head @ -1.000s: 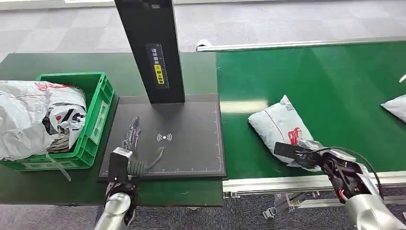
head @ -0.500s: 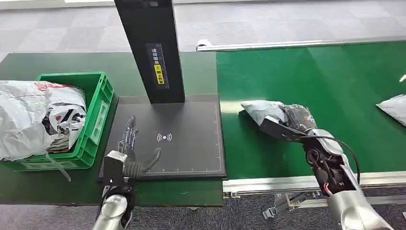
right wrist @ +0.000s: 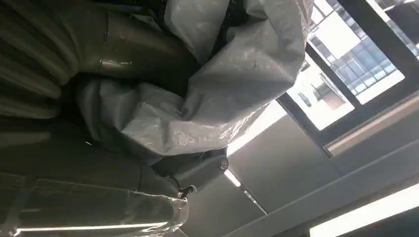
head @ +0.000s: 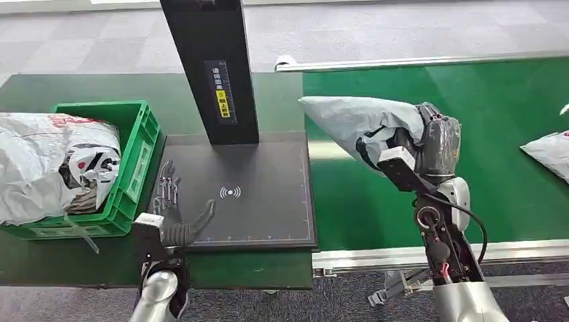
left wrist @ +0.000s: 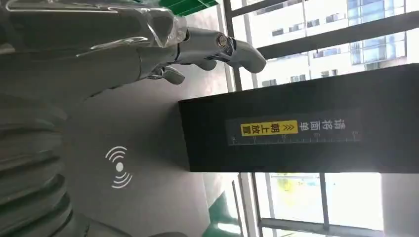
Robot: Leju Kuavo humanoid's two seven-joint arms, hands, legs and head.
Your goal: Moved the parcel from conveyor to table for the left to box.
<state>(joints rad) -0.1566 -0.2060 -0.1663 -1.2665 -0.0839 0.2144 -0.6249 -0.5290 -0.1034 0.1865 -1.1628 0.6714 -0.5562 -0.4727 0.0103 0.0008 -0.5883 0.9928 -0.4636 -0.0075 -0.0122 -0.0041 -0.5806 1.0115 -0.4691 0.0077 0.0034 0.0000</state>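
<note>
My right hand (head: 429, 144) grips a grey plastic parcel (head: 349, 121) and holds it in the air above the left end of the green conveyor (head: 483, 114), its free end pointing toward the black scan pad (head: 268, 168). In the right wrist view the crumpled grey parcel (right wrist: 232, 84) is wrapped by my right hand (right wrist: 123, 54). My left hand (head: 171, 215) hovers open at the pad's near left corner, fingers spread. The left wrist view shows my left hand (left wrist: 148, 44) over the pad (left wrist: 143, 158) with its wireless mark.
A green crate (head: 137, 154) stuffed with grey parcels stands left of the pad. A black post (head: 215, 67) rises from the pad's far edge. Another grey parcel (head: 547, 147) lies at the conveyor's right edge. The conveyor's metal rail (head: 376, 255) runs along the front.
My right hand has lifted the parcel off the conveyor belt and swung it up and left toward the pad. My left hand has shifted slightly left at the pad's corner.
</note>
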